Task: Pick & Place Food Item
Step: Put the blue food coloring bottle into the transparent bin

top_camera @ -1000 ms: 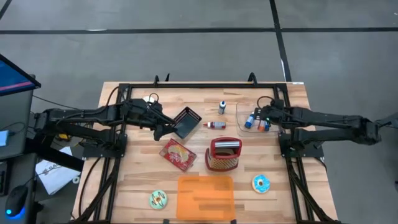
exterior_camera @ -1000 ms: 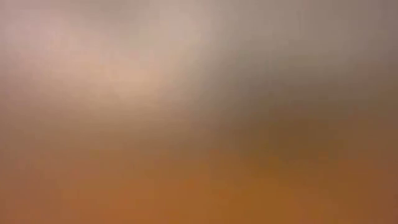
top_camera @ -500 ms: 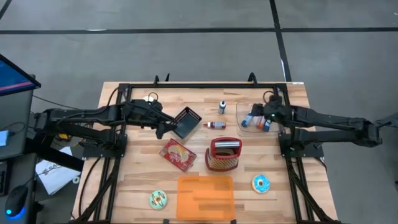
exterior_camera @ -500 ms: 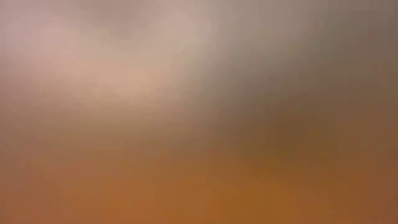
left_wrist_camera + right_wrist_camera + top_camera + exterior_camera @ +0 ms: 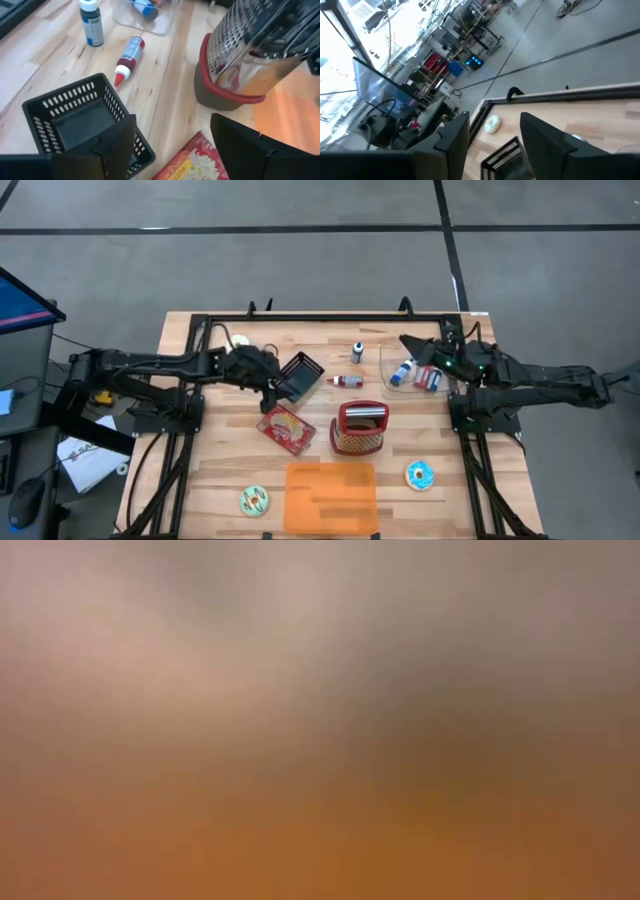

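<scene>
The low view gave almost nothing to go on. It was a soft, shapeless smear with no edge or outline anywhere in it. The lower part glowed a warm orange-brown, strongest along the bottom and thinning as it rose. Above that the colour went over to pale grey and a dusty pinkish beige, lightest toward the upper left. A darker, murky brown-grey patch sat right of the middle, where the orange met the grey. Nothing in it could be told as an arm, a gripper, an object or a person; whatever stood before that camera was too blurred to name.
</scene>
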Robot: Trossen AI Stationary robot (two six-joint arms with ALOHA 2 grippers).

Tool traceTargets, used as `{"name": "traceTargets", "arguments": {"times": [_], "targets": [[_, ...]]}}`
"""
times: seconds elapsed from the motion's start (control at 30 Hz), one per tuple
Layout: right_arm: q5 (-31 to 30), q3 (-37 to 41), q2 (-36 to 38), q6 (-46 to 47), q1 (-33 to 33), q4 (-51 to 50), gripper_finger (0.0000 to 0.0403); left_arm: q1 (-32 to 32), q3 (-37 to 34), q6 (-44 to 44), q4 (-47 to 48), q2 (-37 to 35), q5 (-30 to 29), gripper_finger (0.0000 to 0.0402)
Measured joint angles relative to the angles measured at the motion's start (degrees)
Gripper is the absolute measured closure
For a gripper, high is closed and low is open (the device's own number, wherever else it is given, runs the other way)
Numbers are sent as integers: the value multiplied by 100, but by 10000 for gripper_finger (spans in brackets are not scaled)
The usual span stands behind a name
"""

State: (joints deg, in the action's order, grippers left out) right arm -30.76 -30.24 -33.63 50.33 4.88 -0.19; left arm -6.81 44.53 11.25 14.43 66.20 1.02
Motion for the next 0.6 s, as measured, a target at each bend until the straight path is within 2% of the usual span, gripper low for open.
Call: {"name": "traceTargets", "arguments": {"times": [0.17,0.3,0.43,0.5,0.6], "targets": [[522,-370,-188,-346,-138,5,229,-11,184,-343,-235,85,-19,158],[632,-1557,-681,-1448,-151,-488,228,-39,204,-371,-397,-113,-62,154],[753,-3459,-1650,-1956,454,-3147,228,-27,208,-535,-303,-307,-62,154],[1245,-4377,-2321,-2215,966,-4429,228,-24,205,-547,-279,-359,-62,157],[2203,-5590,-3345,-2745,1742,-5569,227,-24,206,-546,-315,-425,-59,160]]}}
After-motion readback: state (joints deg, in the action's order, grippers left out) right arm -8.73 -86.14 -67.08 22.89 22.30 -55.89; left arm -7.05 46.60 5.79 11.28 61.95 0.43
